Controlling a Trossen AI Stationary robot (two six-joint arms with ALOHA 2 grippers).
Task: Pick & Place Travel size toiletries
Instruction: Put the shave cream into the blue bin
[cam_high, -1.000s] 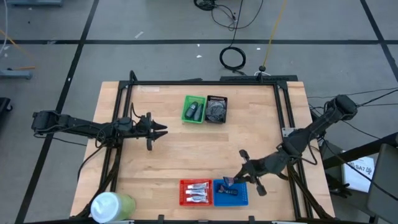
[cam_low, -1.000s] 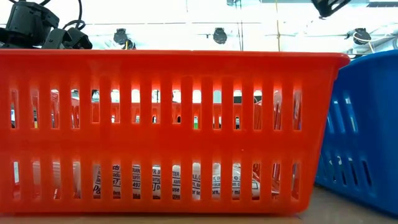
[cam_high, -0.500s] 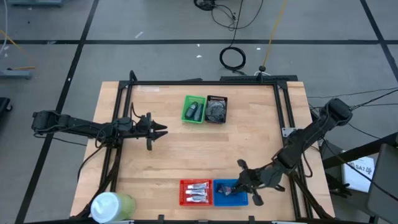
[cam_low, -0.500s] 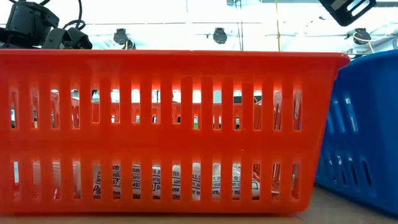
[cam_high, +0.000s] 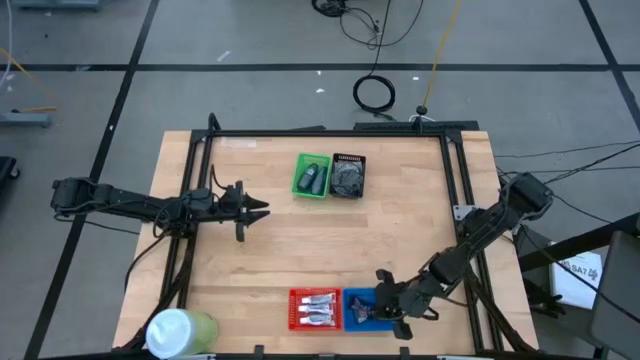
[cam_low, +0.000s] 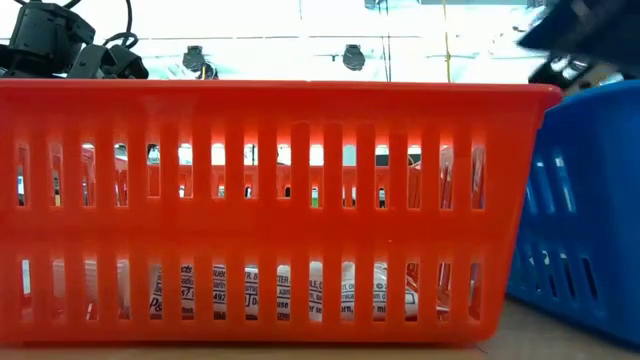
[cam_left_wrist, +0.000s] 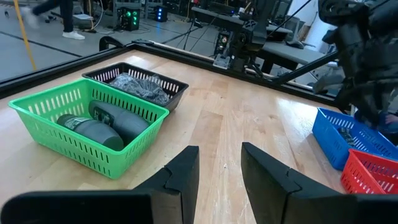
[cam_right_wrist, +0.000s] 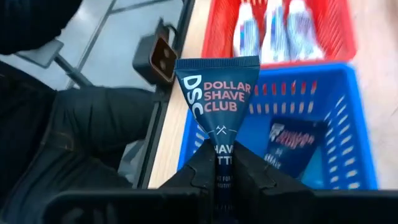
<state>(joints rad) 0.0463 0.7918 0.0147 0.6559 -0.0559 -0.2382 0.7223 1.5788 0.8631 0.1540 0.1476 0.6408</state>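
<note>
At lower right of the high view, right end effector (cam_high: 381, 305) is hovering over the blue tray (cam_high: 371, 309) | clamping a dark navy tube (cam_right_wrist: 217, 93) | second navy tube (cam_right_wrist: 289, 146) is lying inside | left end effector (cam_high: 262, 209) is idling mid-left, fingers parted, gripping nothing.

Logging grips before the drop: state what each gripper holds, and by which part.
The right gripper pinches a dark navy Dollar Shave Club tube near its narrow cap end, crimped end outward, over the blue tray. The left gripper holds nothing.
</note>
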